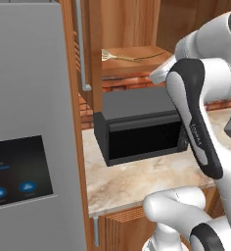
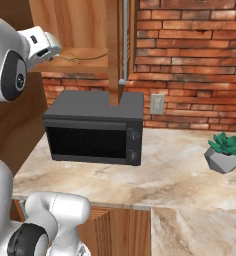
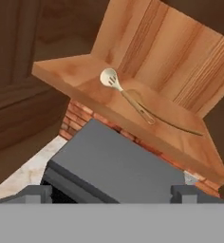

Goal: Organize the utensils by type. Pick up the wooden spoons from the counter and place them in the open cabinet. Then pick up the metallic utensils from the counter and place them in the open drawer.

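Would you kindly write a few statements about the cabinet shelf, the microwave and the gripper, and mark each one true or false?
1. A wooden spoon lies on the open cabinet shelf. True.
2. The gripper is shut on the spoon. False: it is open and empty, apart from the spoon.
3. The black microwave stands on the counter below the shelf. True.
4. The potted plant sits on top of the microwave. False: it stands on the counter, off to the side.

Cabinet shelf [image 3: 180,128] with 1 wooden spoon [image 3: 126,95], counter [image 2: 180,175] under microwave [image 2: 92,127], plant [image 2: 223,151]
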{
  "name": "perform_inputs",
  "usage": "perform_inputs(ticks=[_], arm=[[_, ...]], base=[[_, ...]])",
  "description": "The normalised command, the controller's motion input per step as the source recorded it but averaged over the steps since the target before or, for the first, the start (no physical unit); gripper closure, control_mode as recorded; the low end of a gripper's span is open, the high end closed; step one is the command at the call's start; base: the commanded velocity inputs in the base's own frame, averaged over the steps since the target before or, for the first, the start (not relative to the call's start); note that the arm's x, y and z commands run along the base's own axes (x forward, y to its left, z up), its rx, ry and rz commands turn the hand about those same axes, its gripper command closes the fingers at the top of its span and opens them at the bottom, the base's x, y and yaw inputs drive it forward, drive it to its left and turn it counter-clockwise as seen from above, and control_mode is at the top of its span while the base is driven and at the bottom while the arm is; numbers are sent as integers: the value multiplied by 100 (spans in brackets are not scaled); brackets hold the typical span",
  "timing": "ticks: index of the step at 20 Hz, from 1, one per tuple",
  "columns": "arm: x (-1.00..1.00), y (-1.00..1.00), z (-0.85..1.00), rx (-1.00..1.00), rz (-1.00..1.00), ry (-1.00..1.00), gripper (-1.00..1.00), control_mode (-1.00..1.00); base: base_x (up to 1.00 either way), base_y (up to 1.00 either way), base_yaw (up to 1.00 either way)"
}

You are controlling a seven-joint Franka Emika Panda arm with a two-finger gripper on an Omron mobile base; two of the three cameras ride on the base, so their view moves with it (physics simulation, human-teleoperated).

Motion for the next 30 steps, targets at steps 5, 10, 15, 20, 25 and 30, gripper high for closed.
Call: perform_inputs(ticks=[5,10,15,20,25,30], arm=[[-82,-22,-3,25,-35,0,-100,-100],[-64,-22,-9,15,-33,0,-100,-100],[-49,-34,-2,7,-7,1,-100,-100],[-54,-16,-19,3,-3,1,-100,-100],[-26,-6,-26,10,-1,2,-100,-100],[-19,-3,-46,10,-2,8,-100,-100]], base=[[0,0,0],[0,0,0],[0,0,0],[0,0,0],[0,0,0],[0,0,0]])
